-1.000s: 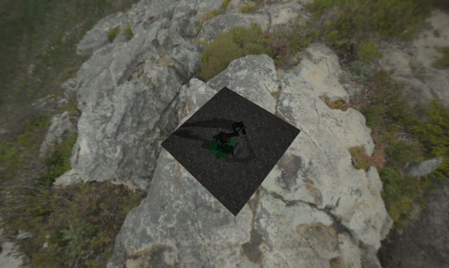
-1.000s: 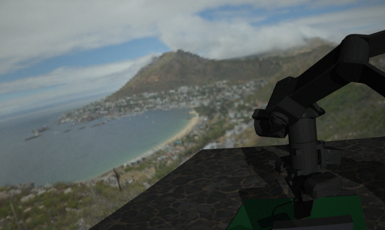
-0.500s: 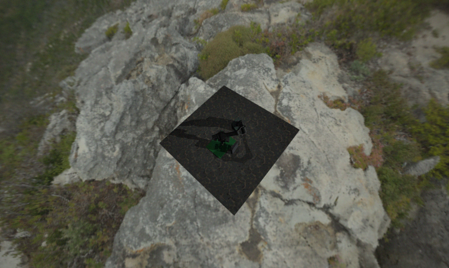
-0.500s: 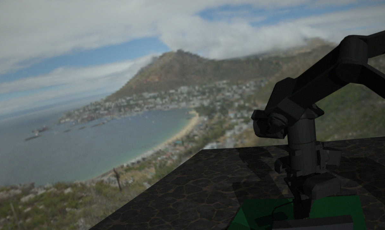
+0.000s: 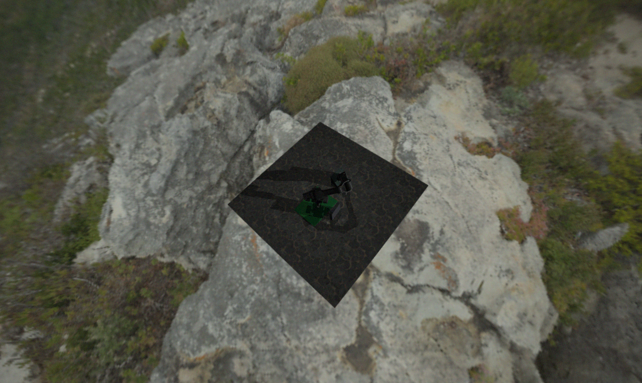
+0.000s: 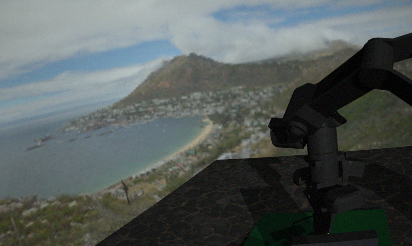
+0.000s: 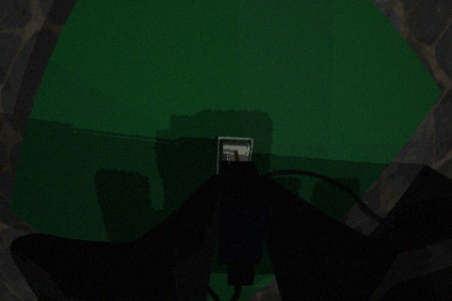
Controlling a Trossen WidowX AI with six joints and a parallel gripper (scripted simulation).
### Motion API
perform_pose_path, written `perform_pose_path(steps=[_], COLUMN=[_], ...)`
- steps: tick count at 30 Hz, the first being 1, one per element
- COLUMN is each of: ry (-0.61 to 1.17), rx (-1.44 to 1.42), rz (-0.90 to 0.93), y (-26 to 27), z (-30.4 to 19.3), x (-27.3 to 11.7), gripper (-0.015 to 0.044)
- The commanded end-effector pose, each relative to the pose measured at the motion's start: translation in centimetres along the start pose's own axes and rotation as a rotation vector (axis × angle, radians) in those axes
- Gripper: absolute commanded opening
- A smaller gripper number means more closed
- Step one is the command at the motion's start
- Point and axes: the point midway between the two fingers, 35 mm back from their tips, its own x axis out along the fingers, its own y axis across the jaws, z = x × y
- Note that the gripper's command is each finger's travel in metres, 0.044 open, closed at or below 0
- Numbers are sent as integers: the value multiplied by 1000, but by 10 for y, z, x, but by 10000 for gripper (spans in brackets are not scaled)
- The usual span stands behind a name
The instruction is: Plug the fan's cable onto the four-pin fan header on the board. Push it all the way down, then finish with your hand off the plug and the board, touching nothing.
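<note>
Your gripper (image 6: 321,233) (image 7: 239,183): fingers slightly parted, grasping the dark plug (image 7: 241,235) at the header (image 7: 235,138); seating depth indeterminable.

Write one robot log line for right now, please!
gripper: shut on plug | header: under plug's tip | board: beneath | release: not yet

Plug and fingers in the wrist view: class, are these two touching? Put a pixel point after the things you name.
Touching. The wrist view shows the dark plug (image 7: 241,235) held between the fingers, one on each side.
</note>
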Motion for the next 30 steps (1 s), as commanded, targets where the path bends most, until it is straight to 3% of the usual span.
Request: perform_pose_path(steps=[1,30], ry=[7,6], rx=[0,4], rz=[1,1], y=[0,-2], z=[-1,4], x=[-1,-1], gripper=[0,0])
